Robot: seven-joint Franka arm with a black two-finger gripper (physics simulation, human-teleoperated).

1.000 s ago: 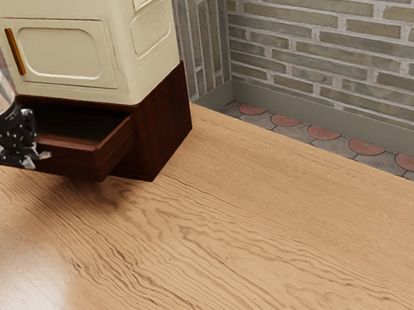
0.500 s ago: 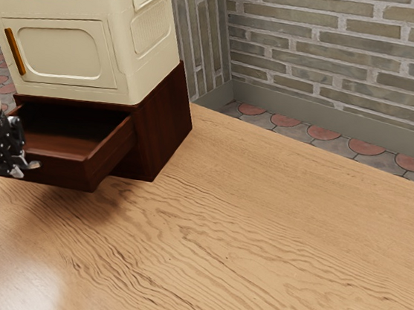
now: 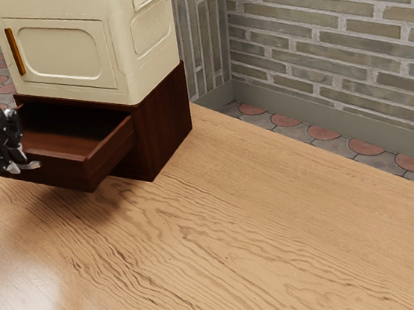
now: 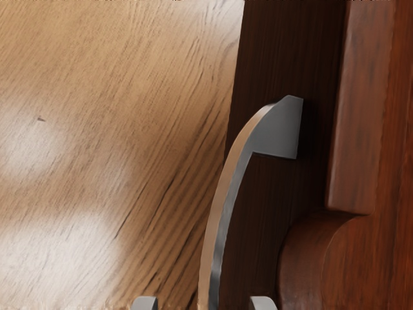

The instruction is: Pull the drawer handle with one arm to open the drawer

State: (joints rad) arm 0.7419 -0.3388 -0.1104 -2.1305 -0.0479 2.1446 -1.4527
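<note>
The drawer (image 3: pixel 70 175) stands out from the dark wooden cabinet (image 3: pixel 157 131) with much of its inside in view, so the opening looks well along, perhaps already enough. Its handle (image 4: pixel 217 213), a curved metal bar, is fixed to the drawer front, on the side facing away from the cabinet. The hand (image 4: pixel 204 302) is out there too, in front of the cabinet, its fingers (image 4: pixel 145 303) spread to either side of the bar with a gap on each side; it is released and grips nothing. The cabinet rests on the surface (image 3: pixel 242 241) and carries a cream box (image 3: pixel 63 52) on top, whose weight should help keep it steady during a pull. I expect the bar to be stiff and rather slick, the drawer light to moderate and running straight. The middle of the bow is the place to take hold, clear of the foot, pulling squarely away from the cabinet. A skewed pull could bind the drawer, and too long a one might draw it off its runners.
</note>
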